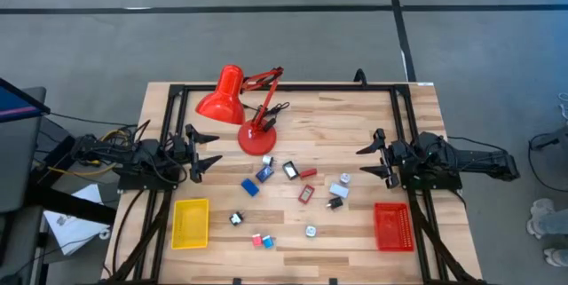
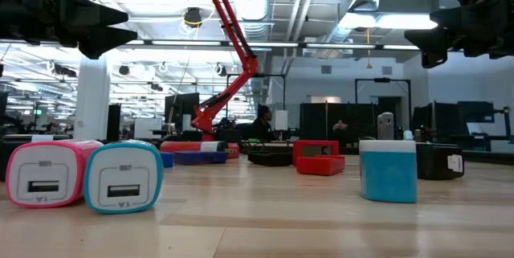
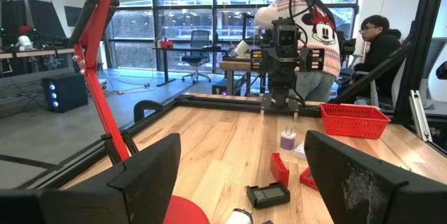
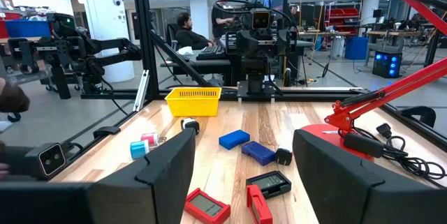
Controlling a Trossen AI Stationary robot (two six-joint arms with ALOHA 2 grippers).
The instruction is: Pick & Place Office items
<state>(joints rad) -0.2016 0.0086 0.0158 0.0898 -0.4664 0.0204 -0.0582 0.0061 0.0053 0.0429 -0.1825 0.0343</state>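
The office items lie scattered on the wooden table's middle. Among them are a blue block [image 1: 250, 186], a red clip [image 1: 308, 172], a black plug [image 1: 335, 203], and a pink charger [image 2: 44, 184] next to a teal one [image 2: 123, 176] near the front edge. My left gripper [image 1: 211, 149] hovers level at the table's left side, open, with nothing between its fingers [image 3: 150, 175]. My right gripper [image 1: 364, 162] hovers level at the right side, also open and empty, its fingers [image 4: 167, 168] pointing across the items toward the left arm.
A big red desk lamp [image 1: 244, 103] stands at the far middle, its base [image 1: 256, 140] just behind the items. A yellow tray [image 1: 190, 223] sits front left and a red tray [image 1: 393, 226] front right. A black frame [image 1: 293, 88] borders the table. People sit in the room beyond.
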